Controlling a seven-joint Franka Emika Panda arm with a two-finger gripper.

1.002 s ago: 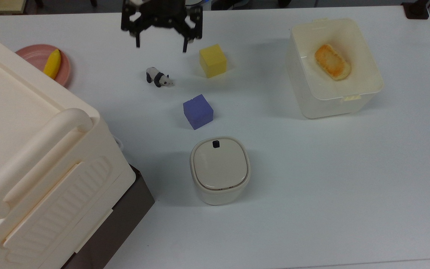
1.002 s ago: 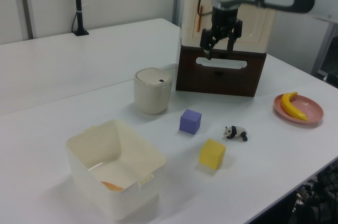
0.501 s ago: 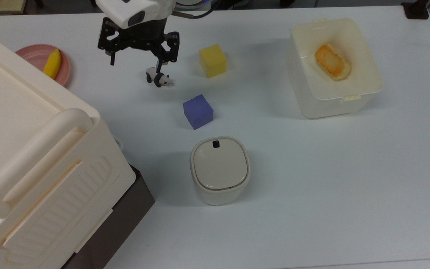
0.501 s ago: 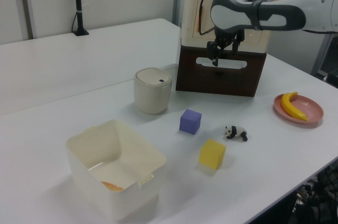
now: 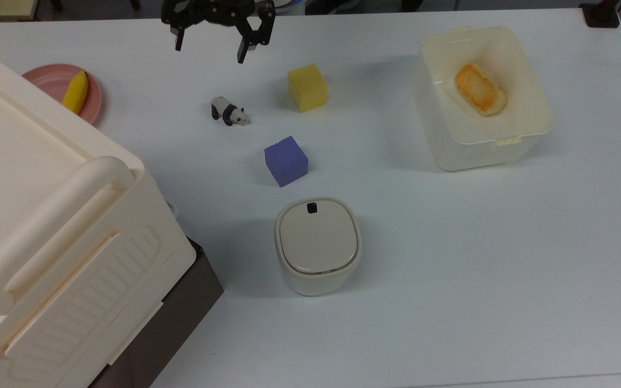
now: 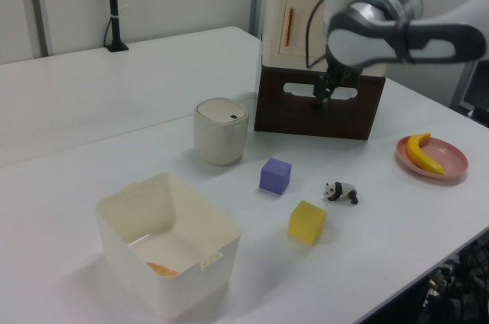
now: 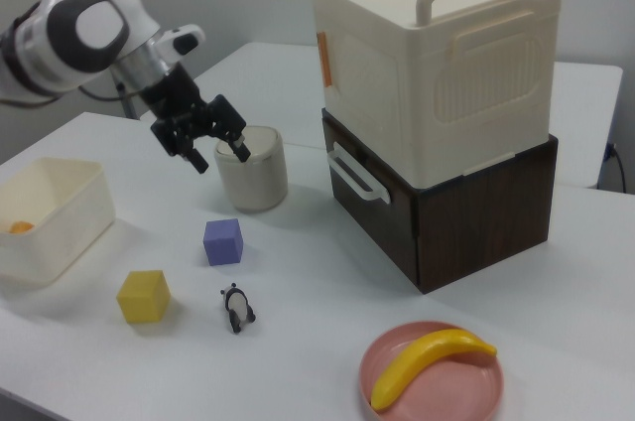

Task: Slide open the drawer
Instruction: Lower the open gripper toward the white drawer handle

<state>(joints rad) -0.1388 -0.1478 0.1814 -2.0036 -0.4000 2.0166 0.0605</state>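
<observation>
The drawer (image 6: 306, 119) is the dark brown box under the cream cabinet (image 6: 294, 18), and it sits closed, flush with the cabinet body. Its thin white loop handle (image 7: 350, 176) faces the table's middle. In the top view the drawer (image 5: 184, 315) shows as a dark strip at the lower left. My gripper (image 5: 211, 47) hangs open and empty above the table at the top view's upper edge, beyond the toy panda (image 5: 228, 111). In the right view my gripper (image 7: 219, 156) is well to the left of the handle. In the left view my gripper (image 6: 321, 95) overlaps the drawer front.
To the right of gripper and drawer in the top view stand a cream lidded canister (image 5: 317, 245), a purple cube (image 5: 285, 160) and a yellow cube (image 5: 307, 87). A white tub (image 5: 434, 134) holding bread sits at the top view's right. A pink plate (image 5: 46, 81) with a banana lies beside the cabinet.
Half a second ago the gripper hung a little higher. It has since come down and drawn back toward the top view's upper edge, still open. Nothing else moved.
</observation>
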